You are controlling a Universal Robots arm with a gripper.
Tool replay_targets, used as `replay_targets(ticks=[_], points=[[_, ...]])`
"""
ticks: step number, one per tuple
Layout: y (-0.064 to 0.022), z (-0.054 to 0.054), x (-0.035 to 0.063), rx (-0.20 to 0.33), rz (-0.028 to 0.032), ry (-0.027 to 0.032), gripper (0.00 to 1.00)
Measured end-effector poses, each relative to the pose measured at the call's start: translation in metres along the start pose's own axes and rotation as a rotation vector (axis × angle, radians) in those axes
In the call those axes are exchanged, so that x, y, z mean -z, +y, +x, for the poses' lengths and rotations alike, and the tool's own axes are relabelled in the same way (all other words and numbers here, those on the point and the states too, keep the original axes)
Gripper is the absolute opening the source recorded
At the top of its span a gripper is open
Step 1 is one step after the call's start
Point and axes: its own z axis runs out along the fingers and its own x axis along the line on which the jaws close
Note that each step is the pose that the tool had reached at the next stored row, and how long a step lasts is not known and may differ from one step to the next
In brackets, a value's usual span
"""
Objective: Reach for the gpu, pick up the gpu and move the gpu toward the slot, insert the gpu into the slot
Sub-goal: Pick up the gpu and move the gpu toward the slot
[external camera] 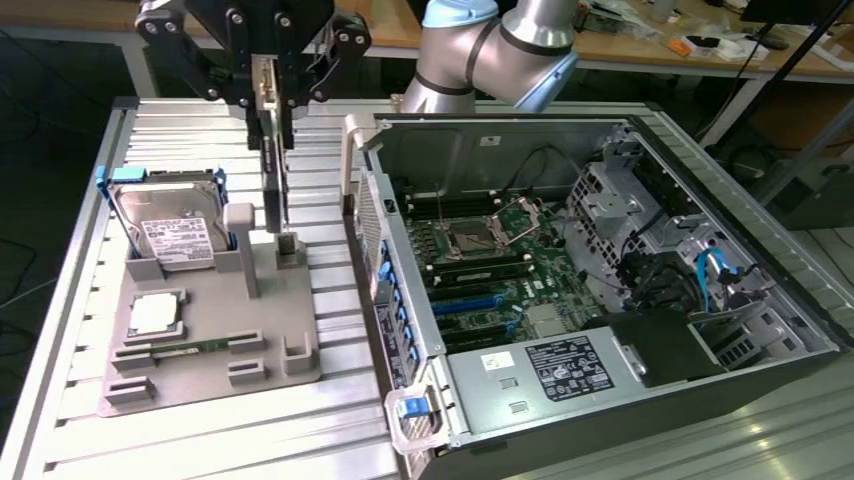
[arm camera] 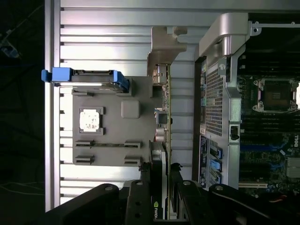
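1. Near edge: ribbed metal table point(external camera: 200, 430) with a gray holder point(external camera: 214, 375) on it, at the exterior view's left.
2. On the holder's near part stands a memory stick point(external camera: 187, 347), on edge. Just beyond it is a square chip point(external camera: 156, 312).
3. Farther back on the holder a drive point(external camera: 171, 235) leans in blue rails, white label up.
4. The gpu point(external camera: 276, 180) stands on edge, upright, at the holder's right side, just right of the drive. Its lower end is at a gray post of the holder; can't tell if it is seated or lifted off.
5. Gripper point(external camera: 271, 105) comes down from above onto the gpu's top end. The jaws are partly closed, one finger on each face of the card, clamping it.
6. Wrist view: the fingers point(arm camera: 143, 187) bracket the gpu point(arm camera: 165, 103) edge-on, pads against both sides.
7. At the exterior view's right, an open case point(external camera: 747, 200) lies on its side next to the holder. The board point(external camera: 494, 250) inside carries blue slots point(external camera: 461, 300), apart from the gpu.
8. Far: the arm point(external camera: 494, 50) rises behind the case.
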Motion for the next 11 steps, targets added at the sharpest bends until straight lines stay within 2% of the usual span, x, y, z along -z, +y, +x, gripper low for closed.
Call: replay_targets(ticks=[1,2,7,11], points=[[-0.0002,-0.001,0.0001,0.0,0.0046,-0.0001,0.27],[-0.0004,-0.004,-0.0001,0.0,0.0055,0.0001,0.27],[-0.0009,-0.022,-0.0006,0.0,0.0064,-0.0032,0.27],[-0.0011,-0.032,-0.0007,0.0,0.0074,-0.0037,0.27]])
